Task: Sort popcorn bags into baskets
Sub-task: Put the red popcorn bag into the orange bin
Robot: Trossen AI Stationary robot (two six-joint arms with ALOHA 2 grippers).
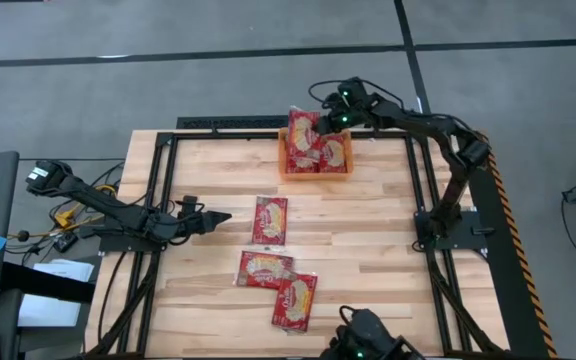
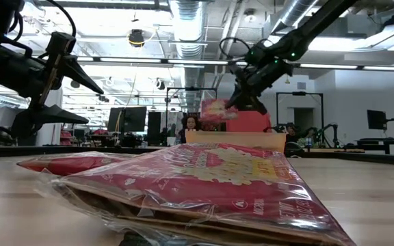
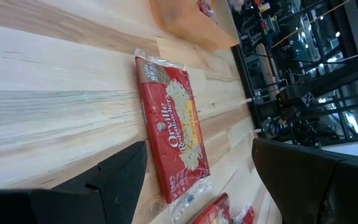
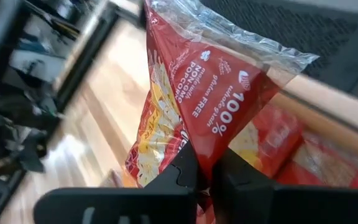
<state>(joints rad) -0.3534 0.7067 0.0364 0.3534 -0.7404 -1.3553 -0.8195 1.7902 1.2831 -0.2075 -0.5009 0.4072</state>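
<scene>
1. The right gripper (image 1: 320, 120) hangs over the far edge of the table, pinching a popcorn bag (image 4: 210, 106) above the orange basket (image 1: 316, 170).
2. The basket sits at the far middle of the table with other red packets (image 1: 330, 152) lying inside it.
3. The left gripper (image 1: 218, 217) hovers at the left, fingers spread, pointing at a lone bag (image 1: 270, 220) lying flat mid-table.
4. Two more bags (image 1: 266, 268) (image 1: 295, 301) lie overlapping near the table's near edge.

Held popcorn bag (image 4: 216, 118) reads "100% whole grain", table bag (image 3: 176, 130) apparently "Orville Redenbacher's"
</scene>
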